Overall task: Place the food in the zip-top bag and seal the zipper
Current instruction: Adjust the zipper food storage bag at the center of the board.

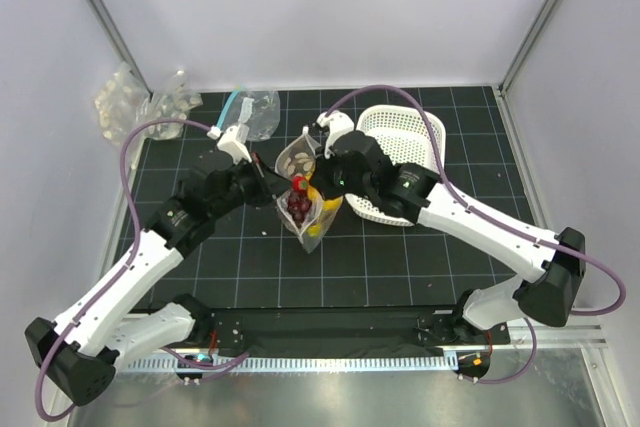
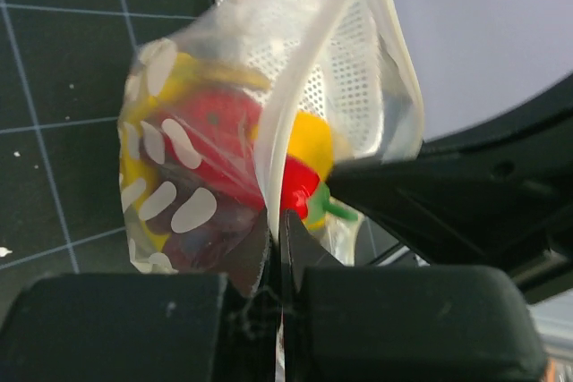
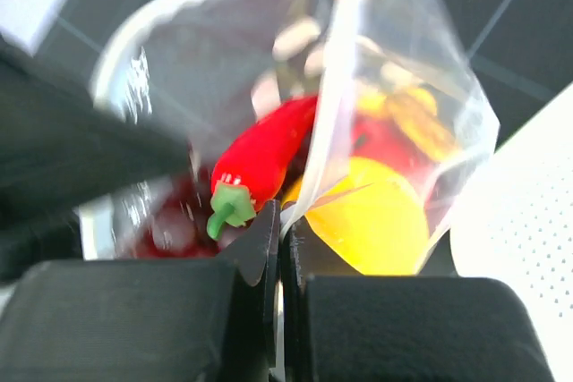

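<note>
The clear zip-top bag (image 1: 303, 197) hangs between my two grippers at the middle of the mat. Inside it I see the red chili (image 3: 264, 154), a round yellow fruit (image 3: 372, 216), a red fruit (image 2: 210, 145), dark grapes (image 1: 298, 206) and something yellow like the banana (image 3: 416, 123). My left gripper (image 2: 277, 221) is shut on the bag's pale zipper strip (image 2: 295, 96) from the left. My right gripper (image 3: 285, 221) is shut on the opposite rim of the bag's mouth. The mouth looks partly open at the far end (image 1: 297, 157).
A white perforated basket (image 1: 400, 162) stands just right of the bag, close behind my right arm. A clear bag with a teal strip (image 1: 250, 112) lies at the back left. Bumpy clear packs (image 1: 125, 102) lie in the far left corner.
</note>
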